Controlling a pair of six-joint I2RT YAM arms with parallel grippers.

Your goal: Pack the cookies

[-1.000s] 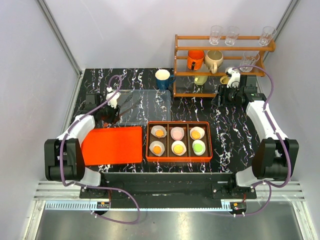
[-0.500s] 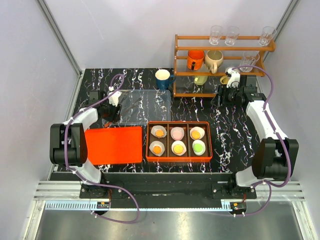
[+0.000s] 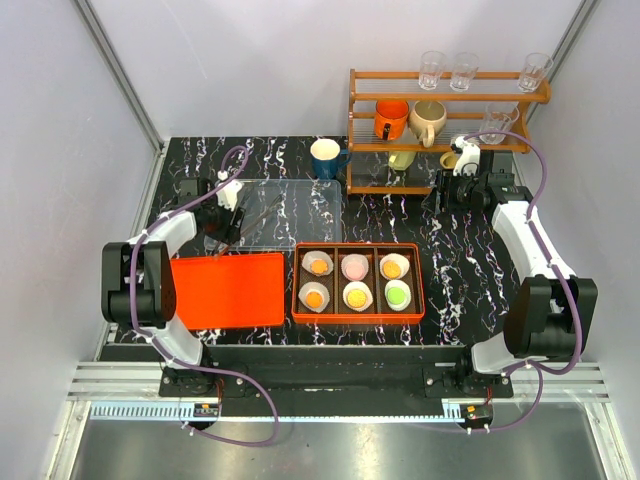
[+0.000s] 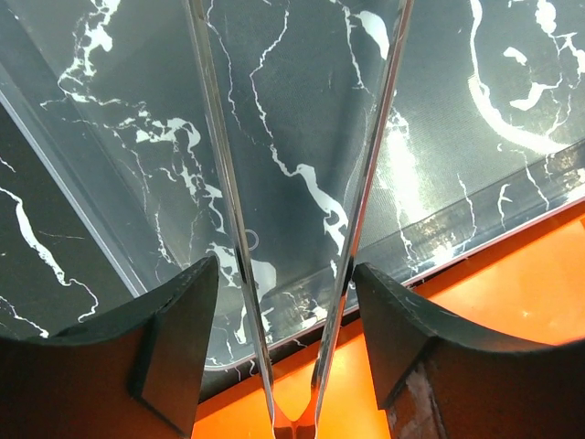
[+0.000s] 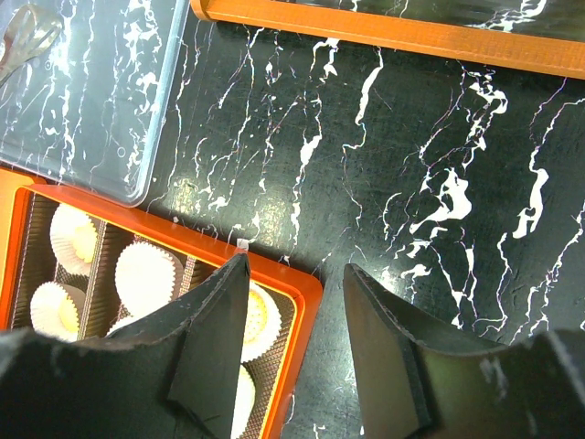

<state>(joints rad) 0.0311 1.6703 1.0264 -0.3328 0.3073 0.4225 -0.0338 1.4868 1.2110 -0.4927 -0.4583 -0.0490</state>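
Six cookies, each in a white paper liner, fill the orange box (image 3: 358, 247): orange (image 3: 318, 264), pink (image 3: 354, 266), orange (image 3: 392, 267), orange (image 3: 314, 298), yellow-orange (image 3: 356, 296) and green (image 3: 398, 294). My left gripper (image 3: 225, 232) (image 4: 286, 265) is open over the near edge of a clear tray (image 3: 290, 200) (image 4: 302, 110). Metal tongs (image 4: 239, 229) (image 3: 252, 210) lie between its fingers with a gap on the left side only. My right gripper (image 3: 462, 185) (image 5: 294, 270) is open and empty, hanging above the box's far right corner (image 5: 302, 291).
A flat orange lid (image 3: 225, 290) (image 4: 512, 302) lies left of the box. A wooden rack (image 3: 448, 120) with mugs and glasses stands at the back right, its base (image 5: 393, 32) close to my right arm. A blue mug (image 3: 326, 157) sits beside it.
The left jaws have spread wider around the tongs, and the left arm has moved a little toward the right. The right arm has not moved.
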